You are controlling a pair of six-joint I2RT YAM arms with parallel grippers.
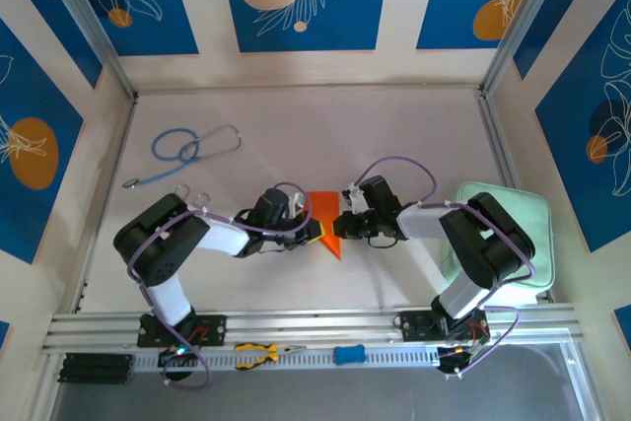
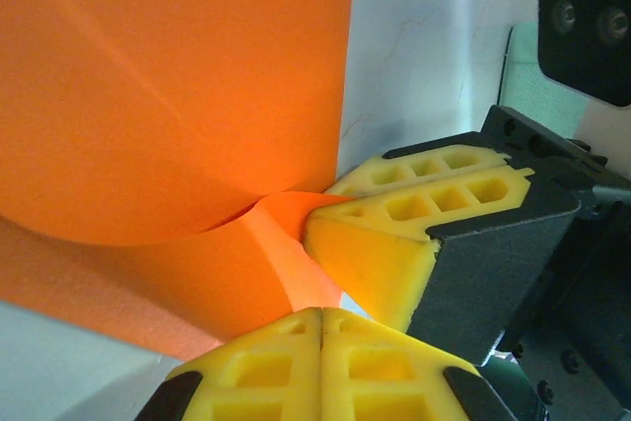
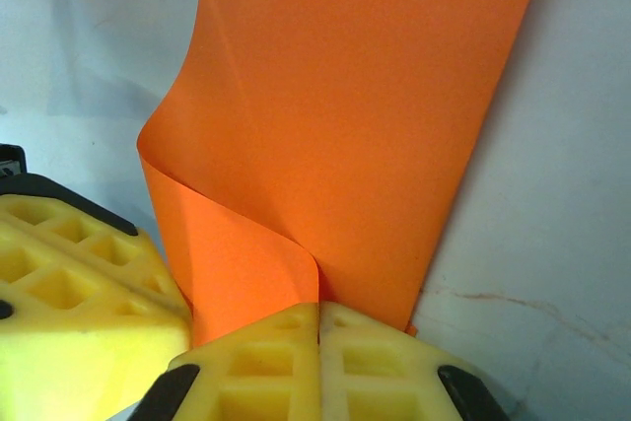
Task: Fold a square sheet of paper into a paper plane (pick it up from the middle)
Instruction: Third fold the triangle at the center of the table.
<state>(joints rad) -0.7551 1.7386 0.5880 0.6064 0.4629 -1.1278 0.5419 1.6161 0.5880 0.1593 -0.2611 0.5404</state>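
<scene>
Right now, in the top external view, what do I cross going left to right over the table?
stethoscope → left gripper → square sheet of paper → right gripper → pale green pad

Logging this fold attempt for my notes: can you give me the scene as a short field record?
paper: square sheet of paper, orange, one side curled over, at table centre
left claw: shut, at the paper's edge; grip unclear
right claw: shut on the paper's curled edge
stage: no dart shape yet
also on table: stethoscope, green pad
</scene>
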